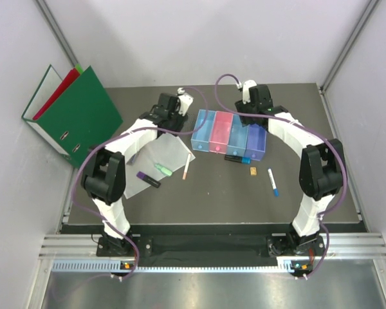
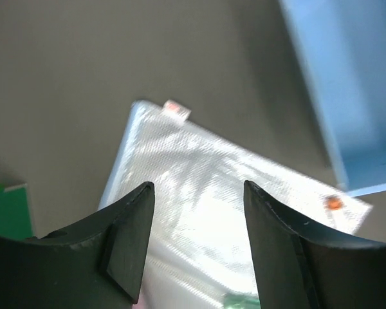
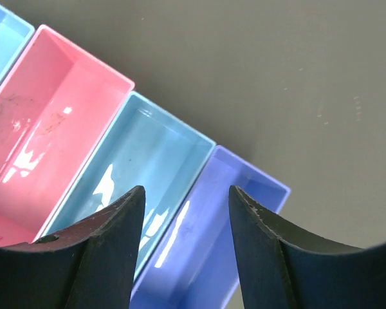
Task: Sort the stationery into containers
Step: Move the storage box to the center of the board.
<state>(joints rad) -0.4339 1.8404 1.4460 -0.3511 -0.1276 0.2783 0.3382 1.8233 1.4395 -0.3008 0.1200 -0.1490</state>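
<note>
The four joined containers stand mid-table: light blue, pink, blue, purple. In the right wrist view the pink, blue and purple bins look empty. A purple marker, a green highlighter, a pink pen, a black marker, a tan block and a blue pen lie on the table. My left gripper is open and empty, left of the bins. My right gripper is open and empty above their far end.
A clear plastic sleeve lies left of the bins, under the highlighter and the purple marker. Green and red ring binders lean at the far left. Grey walls close in the table on three sides.
</note>
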